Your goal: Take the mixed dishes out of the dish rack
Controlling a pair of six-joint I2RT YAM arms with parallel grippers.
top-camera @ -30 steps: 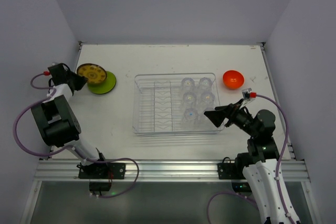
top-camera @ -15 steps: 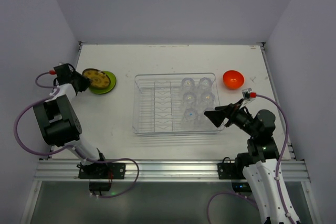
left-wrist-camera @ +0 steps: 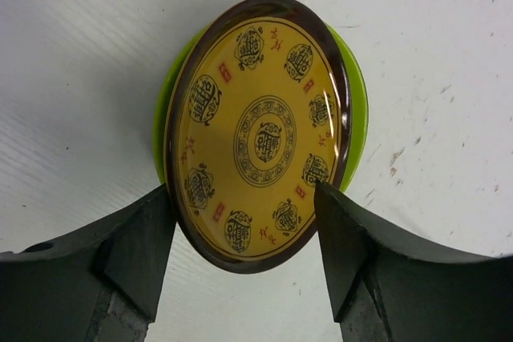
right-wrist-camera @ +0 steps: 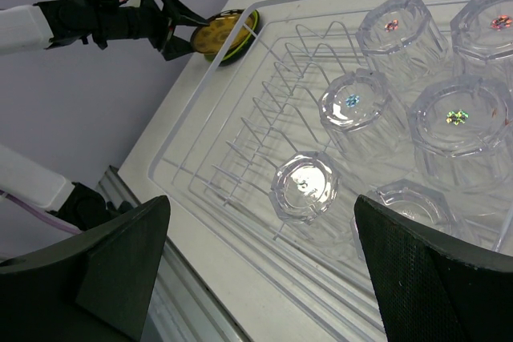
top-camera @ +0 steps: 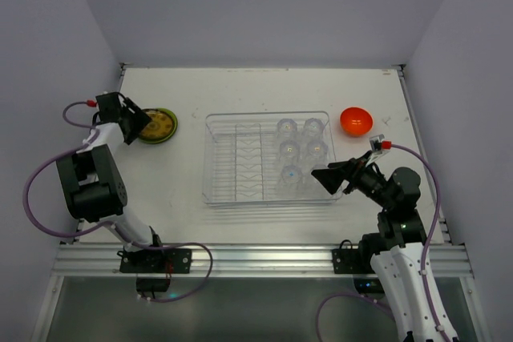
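The yellow plate (left-wrist-camera: 260, 130) with its dark rim is tilted over a green plate (left-wrist-camera: 357, 110) at the table's left (top-camera: 158, 123). My left gripper (left-wrist-camera: 243, 199) (top-camera: 132, 123) is open, its jaws standing either side of the plate's near rim. The clear dish rack (top-camera: 212, 158) (right-wrist-camera: 199, 95) sits mid-table with several upturned glass cups (top-camera: 288, 150) (right-wrist-camera: 354, 100) in its right half. Over the rack's near right corner my right gripper (top-camera: 325, 178) (right-wrist-camera: 260, 254) hangs wide open and empty above a cup (right-wrist-camera: 304, 186). The orange bowl (top-camera: 356, 121) stands on the table to the right of the rack.
The rack's left half holds only bare wire slots (top-camera: 244, 158). Grey walls close in the table on the left, back and right. A metal rail (top-camera: 256, 258) runs along the near edge by both arm bases.
The left gripper has carried the yellow plate down and to the right over the green plate, then opened off it. The right arm has not moved.
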